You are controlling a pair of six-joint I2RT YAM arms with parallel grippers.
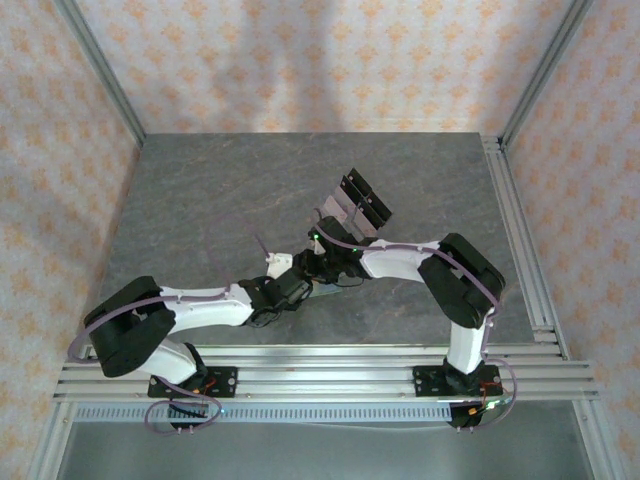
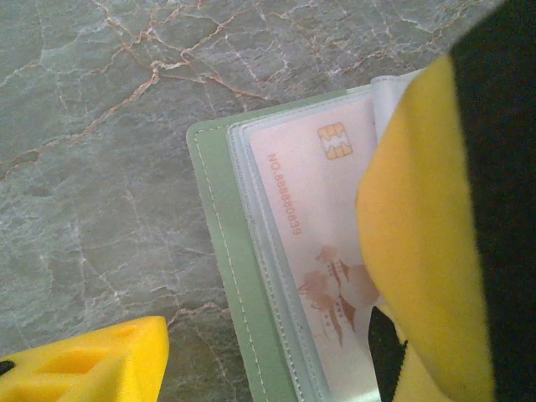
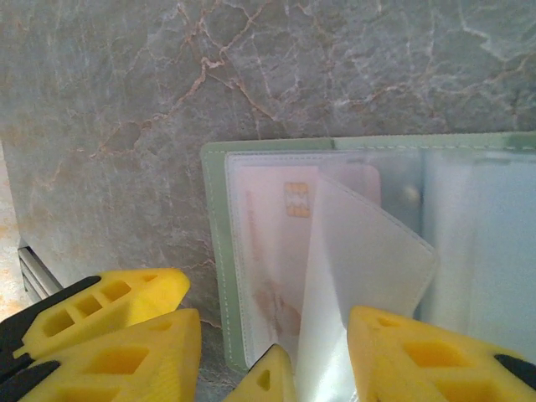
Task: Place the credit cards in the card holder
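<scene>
The sage-green card holder (image 2: 219, 251) lies open on the marble table, its clear sleeves showing. A pale pink credit card (image 2: 314, 218) with a gold chip sits inside one sleeve. My left gripper (image 2: 247, 377) is open and straddles the holder's left edge, one finger (image 2: 84, 360) on the table. In the right wrist view the card holder (image 3: 213, 251) holds the same card (image 3: 280, 243), and a clear sleeve leaf (image 3: 360, 260) stands lifted. My right gripper (image 3: 272, 368) is open above it, the leaf against its right finger (image 3: 435, 360). From above, both grippers (image 1: 312, 272) meet over the holder (image 1: 326, 291).
A tilted clear acrylic rack (image 1: 358, 205) with black parts stands just behind the grippers, with more greyish cards (image 1: 338, 205) in it. A metal rail (image 1: 520, 230) runs along the table's right side and another along the near edge. Patterned walls enclose the table.
</scene>
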